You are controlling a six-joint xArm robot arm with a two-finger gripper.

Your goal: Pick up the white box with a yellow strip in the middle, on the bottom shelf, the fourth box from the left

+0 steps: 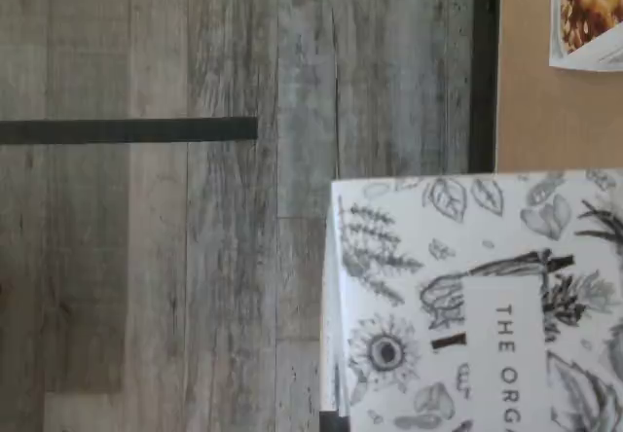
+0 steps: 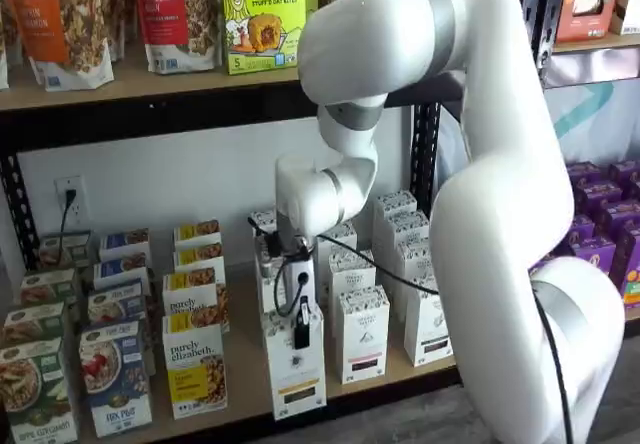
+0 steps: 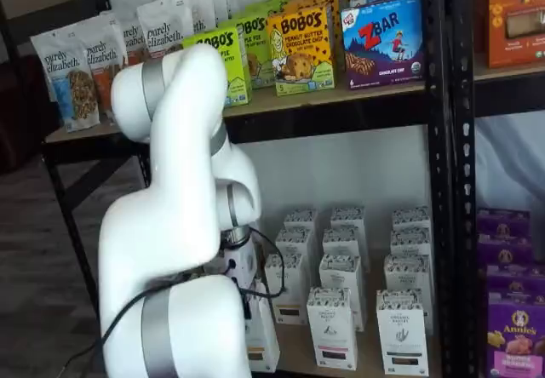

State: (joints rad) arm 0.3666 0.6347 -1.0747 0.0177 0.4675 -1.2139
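In both shelf views the white box (image 2: 297, 374) (image 3: 261, 341) hangs out past the front of the bottom shelf (image 2: 240, 359), a yellow strip and a black band across its lower face. My gripper (image 2: 300, 339) comes down on its speckled cap, with a black finger against the front, shut on the box. In the wrist view the box's leaf-patterned cap (image 1: 467, 296) reaches out past the shelf's black rim (image 1: 483, 62) over the grey plank floor. My own arm hides most of the gripper in one shelf view.
Purely elizabeth boxes (image 2: 195, 369) stand just left of the held box. Alike white cartons (image 2: 362, 334) stand in rows to its right. A black upright (image 2: 425, 164) and the upper shelf board (image 2: 150, 89) are behind my arm. Purple boxes (image 2: 600, 249) fill the neighbouring rack.
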